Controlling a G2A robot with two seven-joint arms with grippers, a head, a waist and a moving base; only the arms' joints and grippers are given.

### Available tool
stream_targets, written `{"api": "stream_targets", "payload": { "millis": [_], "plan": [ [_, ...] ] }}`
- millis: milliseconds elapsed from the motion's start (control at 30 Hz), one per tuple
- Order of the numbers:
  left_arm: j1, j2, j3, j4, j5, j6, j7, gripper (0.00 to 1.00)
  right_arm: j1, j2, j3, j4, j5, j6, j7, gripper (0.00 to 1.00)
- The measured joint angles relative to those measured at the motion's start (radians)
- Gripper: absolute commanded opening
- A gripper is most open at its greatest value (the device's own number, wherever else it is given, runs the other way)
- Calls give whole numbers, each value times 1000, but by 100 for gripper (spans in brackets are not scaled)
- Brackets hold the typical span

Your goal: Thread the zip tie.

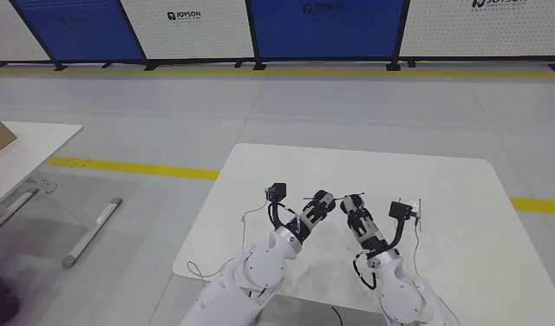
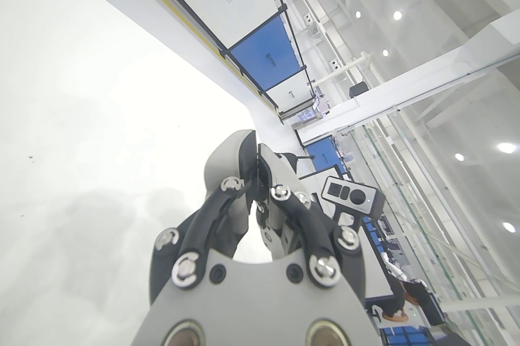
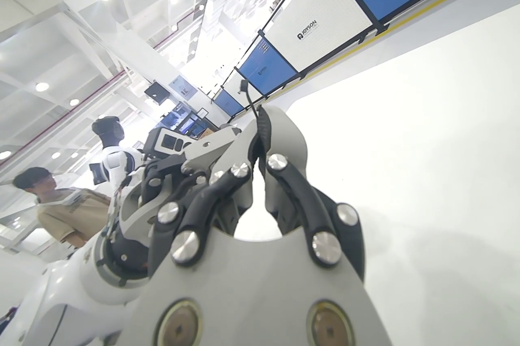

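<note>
Right wrist view, right hand (image 3: 261, 116) pinching thin black zip tie (image 3: 248, 95), left hand (image 2: 257, 144) closed

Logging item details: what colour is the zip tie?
Black zip tie, clearest in right wrist view.

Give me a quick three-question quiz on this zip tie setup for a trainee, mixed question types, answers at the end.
1. True or false: the right gripper is shut on the zip tie.
2. The zip tie's colour: A white, B black, C yellow?
3. Fill in: the right gripper is held over a white ____.
Key: 1 true; 2 B; 3 table.
</note>
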Motion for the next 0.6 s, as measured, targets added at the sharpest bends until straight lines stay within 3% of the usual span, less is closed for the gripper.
{"api": "stream_targets", "payload": {
  "millis": [200,233,267,300,333,400,433,467,533,600],
  "plan": [
    [-2,-1,-1,2,0,3,0,0,2,-1,0,-2,6,-4,-2,0],
    [-2,-1,-1,2,1,5,2,7,2,-1,1,-2,6,-3,-5,0],
    [-2,-1,-1,2,0,6,3,20,1,-1,1,-3,4,-2,-7,0],
    [-2,-2,-1,3,-1,7,3,24,1,-1,1,-3,2,1,-7,0],
    [-2,-2,-1,3,-3,8,4,37,1,-1,1,-3,0,4,-5,0],
    [-3,-3,-1,4,-4,10,6,49,3,-1,0,-1,0,6,-3,0],
    [-4,-3,-1,5,-6,11,7,75,4,-1,-1,1,0,8,-3,0],
    [-4,-3,-1,5,-9,13,7,84,4,-1,-1,2,0,10,-4,0],
    [-4,-4,-2,4,-17,14,4,93,5,-2,-3,4,-2,15,-6,0],
    [-3,-4,-4,0,-19,14,2,95,7,-2,-3,6,-2,18,-6,0]
  ]
}}
